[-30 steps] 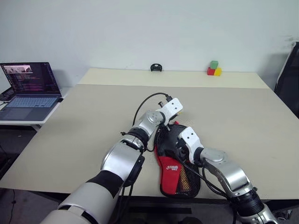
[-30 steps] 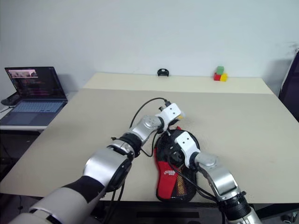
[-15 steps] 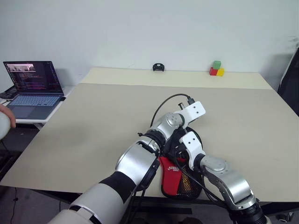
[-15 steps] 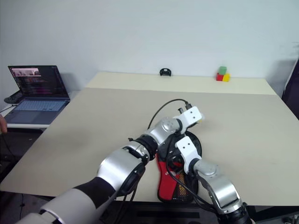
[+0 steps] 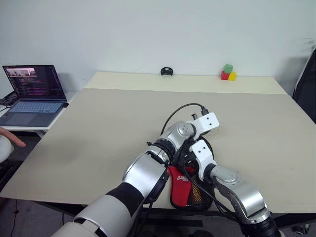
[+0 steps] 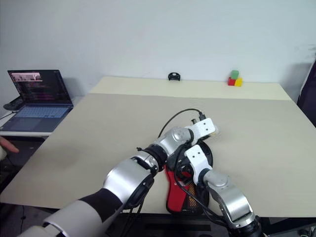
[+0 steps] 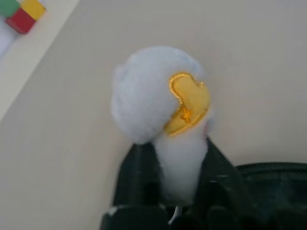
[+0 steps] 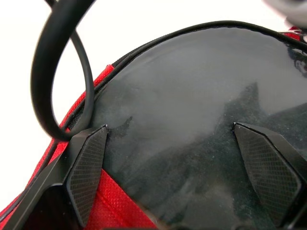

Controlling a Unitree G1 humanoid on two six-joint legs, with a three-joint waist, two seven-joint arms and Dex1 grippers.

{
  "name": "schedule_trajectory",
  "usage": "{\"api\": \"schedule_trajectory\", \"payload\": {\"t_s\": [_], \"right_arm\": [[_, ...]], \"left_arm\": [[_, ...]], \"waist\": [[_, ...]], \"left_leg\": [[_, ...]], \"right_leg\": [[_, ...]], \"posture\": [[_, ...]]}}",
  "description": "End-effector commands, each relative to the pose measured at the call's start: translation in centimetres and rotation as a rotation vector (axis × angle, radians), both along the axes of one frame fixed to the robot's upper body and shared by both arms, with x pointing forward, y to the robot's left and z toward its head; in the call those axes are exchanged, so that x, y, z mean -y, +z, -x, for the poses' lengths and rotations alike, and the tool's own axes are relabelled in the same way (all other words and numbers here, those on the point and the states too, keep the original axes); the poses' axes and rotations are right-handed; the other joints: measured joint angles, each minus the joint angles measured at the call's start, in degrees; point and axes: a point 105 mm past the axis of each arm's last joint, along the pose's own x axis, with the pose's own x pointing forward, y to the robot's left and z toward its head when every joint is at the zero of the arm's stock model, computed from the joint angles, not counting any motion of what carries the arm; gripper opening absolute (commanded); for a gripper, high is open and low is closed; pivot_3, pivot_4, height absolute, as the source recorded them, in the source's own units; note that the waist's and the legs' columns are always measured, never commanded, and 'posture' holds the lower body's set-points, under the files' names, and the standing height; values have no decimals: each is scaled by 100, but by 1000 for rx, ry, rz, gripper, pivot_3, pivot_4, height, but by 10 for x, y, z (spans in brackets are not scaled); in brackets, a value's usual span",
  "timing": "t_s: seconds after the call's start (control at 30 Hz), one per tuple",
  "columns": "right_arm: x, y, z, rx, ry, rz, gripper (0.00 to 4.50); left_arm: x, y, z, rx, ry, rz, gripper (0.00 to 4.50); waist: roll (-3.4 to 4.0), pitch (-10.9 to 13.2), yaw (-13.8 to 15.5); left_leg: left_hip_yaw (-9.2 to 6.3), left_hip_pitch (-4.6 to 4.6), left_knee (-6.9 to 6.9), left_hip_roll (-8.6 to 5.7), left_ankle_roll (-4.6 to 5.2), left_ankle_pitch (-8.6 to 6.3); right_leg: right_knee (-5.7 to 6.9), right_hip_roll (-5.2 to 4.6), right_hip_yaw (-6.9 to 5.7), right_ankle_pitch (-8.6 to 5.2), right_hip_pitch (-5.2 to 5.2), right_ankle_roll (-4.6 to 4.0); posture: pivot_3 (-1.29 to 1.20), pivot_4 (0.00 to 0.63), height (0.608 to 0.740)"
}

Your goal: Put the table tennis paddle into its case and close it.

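Note:
The case (image 5: 180, 181), black fabric with a red panel, lies near the table's front edge under both arms. Inside its rim (image 8: 64, 143) shows its own glossy black cover. My right gripper (image 8: 175, 153) is open, its fingertips (image 8: 88, 172) spread wide over that cover. My left gripper (image 7: 173, 149) reaches across to the case's far right side and is shut on the neck of the case's white-yellow ball charm (image 7: 158, 98). The charm (image 6: 216, 132) hangs just above the tabletop.
A black cable (image 8: 62, 72) from the left arm loops over the case. Green, red and yellow blocks (image 5: 227, 73) and a small black object (image 5: 166, 72) sit at the table's far edge. A laptop (image 5: 29, 94) stands on a side table to the left, where a person's hand (image 5: 10, 143) shows.
My left arm has swung right across the case's far end, carrying the ball charm with it. The right gripper has kept still. A person's hand has come in at the left edge.

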Motion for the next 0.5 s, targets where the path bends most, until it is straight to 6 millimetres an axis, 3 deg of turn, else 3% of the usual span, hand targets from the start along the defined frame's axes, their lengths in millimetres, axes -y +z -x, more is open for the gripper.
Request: {"api": "schedule_trajectory", "payload": {"t_s": [0.03, 0.23, 0.37, 0.5], "right_arm": [[1, -54, 19, -235, 12, 78, 4500], [-1, -52, 13, -226, 31, 83, 4500], [0, -51, 9, -222, 42, 87, 4500], [3, -50, 4, -217, 48, 94, 4500]], "left_arm": [[9, -2, 6, -5, -18, 11, 2226], [-6, -6, 1, -48, 2, 18, 4411], [-23, -9, -7, -37, 25, -17, 4464], [-37, 5, -17, -33, 71, 49, 4464]], "waist": [[0, 0, -8], [1, -1, -77], [1, -1, -145], [-1, -1, -155]], "left_leg": [[0, 1, 0, 0, 0, 0], [1, 8, 0, 2, 0, 0], [4, 33, -5, 3, 1, -1], [14, 58, -31, 3, 1, 0]], "right_leg": [[0, 0, 0, 0, 0, 0], [2, 0, -1, 0, 4, 0], [2, 0, 1, -1, 27, 1], [2, 0, 8, 0, 32, 1]], "posture": [[0, 150, 740], [0, 150, 740], [0, 150, 740], [0, 150, 740]]}}
